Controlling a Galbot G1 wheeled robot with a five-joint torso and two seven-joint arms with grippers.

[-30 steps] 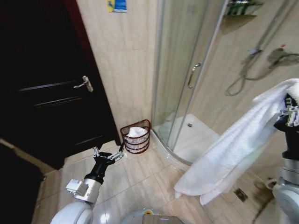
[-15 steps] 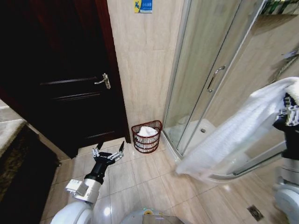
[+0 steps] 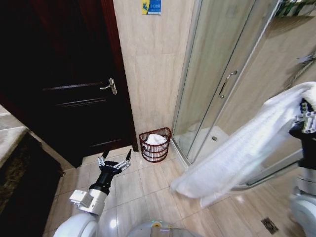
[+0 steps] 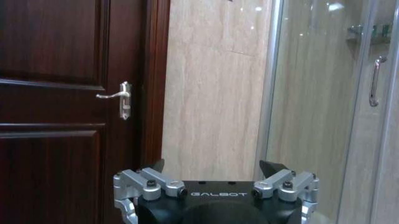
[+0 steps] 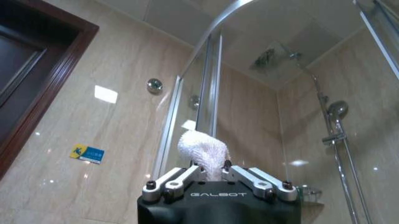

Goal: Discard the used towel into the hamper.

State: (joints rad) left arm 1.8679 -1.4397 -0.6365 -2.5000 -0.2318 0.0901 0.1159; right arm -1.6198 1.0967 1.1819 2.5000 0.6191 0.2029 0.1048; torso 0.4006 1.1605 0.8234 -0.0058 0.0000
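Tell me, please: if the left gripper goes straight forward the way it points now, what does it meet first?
Probably the beige tiled wall between the dark door and the shower glass. The left gripper, open, aims there; the way looks free, though depth is uncertain.

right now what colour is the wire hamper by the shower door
Dark reddish-brown hamper, with something white inside; it shows best in the head view.

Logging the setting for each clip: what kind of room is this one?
A bathroom, most likely a home or hotel one: a curved glass shower enclosure, a shower head on a rail, tiled floor and walls, a wire hamper by the dark door.
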